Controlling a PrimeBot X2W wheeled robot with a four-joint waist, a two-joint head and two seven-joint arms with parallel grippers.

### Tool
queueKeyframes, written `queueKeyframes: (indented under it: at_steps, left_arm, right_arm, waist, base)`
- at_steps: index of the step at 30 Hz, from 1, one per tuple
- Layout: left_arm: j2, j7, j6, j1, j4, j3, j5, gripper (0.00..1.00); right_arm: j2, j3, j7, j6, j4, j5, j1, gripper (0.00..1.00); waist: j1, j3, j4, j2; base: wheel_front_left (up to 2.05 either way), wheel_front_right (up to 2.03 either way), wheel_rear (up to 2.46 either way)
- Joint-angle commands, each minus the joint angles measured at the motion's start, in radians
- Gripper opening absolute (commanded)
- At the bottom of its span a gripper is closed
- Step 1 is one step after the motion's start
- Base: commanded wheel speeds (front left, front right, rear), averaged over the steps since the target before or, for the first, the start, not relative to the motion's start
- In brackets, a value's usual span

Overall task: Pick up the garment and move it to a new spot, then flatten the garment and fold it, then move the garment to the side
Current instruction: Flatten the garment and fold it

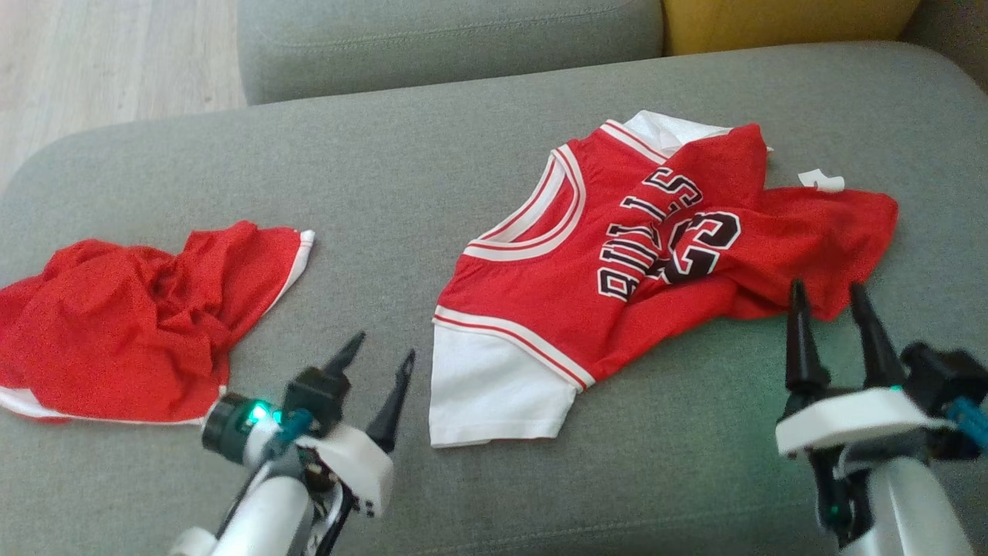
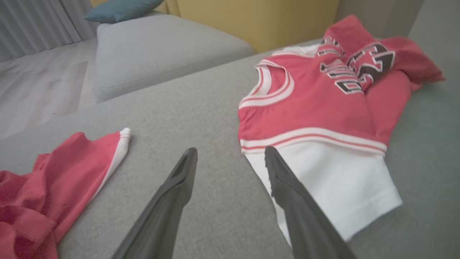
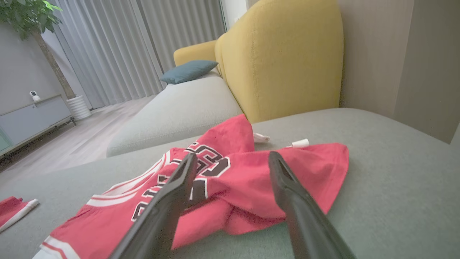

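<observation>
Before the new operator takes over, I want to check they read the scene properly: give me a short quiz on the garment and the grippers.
1. Fill in: the left gripper and the right gripper both stand ___, holding nothing.
2. True or false: the red jersey lies flat and smooth on the grey sofa.
3. Which is nearer the jersey's white sleeve? A. left gripper B. right gripper

Key: 1 open; 2 false, its end by the right gripper is crumpled over itself; 3 A.
</observation>
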Motion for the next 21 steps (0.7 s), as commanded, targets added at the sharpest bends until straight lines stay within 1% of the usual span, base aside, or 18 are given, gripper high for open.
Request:
queueKeyframes:
  at_steps: [1,5,9,12,15,18,21]
  left_arm:
    - [0.002,-0.014,0.016,-0.033,-0.039,0.059,-0.018,1.0]
    - [-0.026,-0.02,0.057,-0.015,-0.097,0.128,-0.074,1.0]
    - [-0.052,-0.021,0.082,0.012,-0.196,0.191,-0.109,1.0]
    - [-0.063,-0.021,0.078,0.032,-0.239,0.208,-0.115,1.0]
    - [-0.067,-0.021,0.067,0.04,-0.254,0.204,-0.104,1.0]
    - [-0.071,-0.021,0.06,0.038,-0.259,0.203,-0.096,1.0]
    - [-0.075,-0.021,0.056,0.032,-0.263,0.209,-0.094,1.0]
  right_arm:
    - [-0.004,0.033,0.009,0.004,-0.033,0.005,0.001,1.0]
    - [-0.004,0.062,0.028,0.004,-0.033,0.003,0.032,1.0]
    - [-0.004,0.077,0.056,0.004,-0.016,-0.031,0.046,1.0]
    - [-0.004,0.071,0.085,0.004,0.017,-0.092,0.033,1.0]
    - [-0.004,0.027,0.119,0.004,0.075,-0.142,0.009,1.0]
    - [-0.004,-0.037,0.134,0.004,0.14,-0.115,-0.026,1.0]
    - [-0.004,-0.079,0.133,0.004,0.199,-0.081,-0.065,1.0]
  waist:
    - [0.0,-0.004,0.0,-0.0001]
    - [0.0,-0.015,0.008,-0.0001]
    - [0.0,-0.011,0.023,-0.0001]
    - [0.0,0.0,0.037,-0.0001]
    - [0.0,0.01,0.054,-0.0001]
    - [0.0,0.026,0.073,-0.0001]
    - [0.0,0.043,0.088,-0.0001]
  base:
    - [0.0,0.0,0.0]
    - [0.0,0.0,0.0]
    - [0.0,0.0,0.0]
    - [0.0,0.0,0.0]
    - [0.0,0.0,0.0]
    - [0.0,0.0,0.0]
    - [0.0,0.0,0.0]
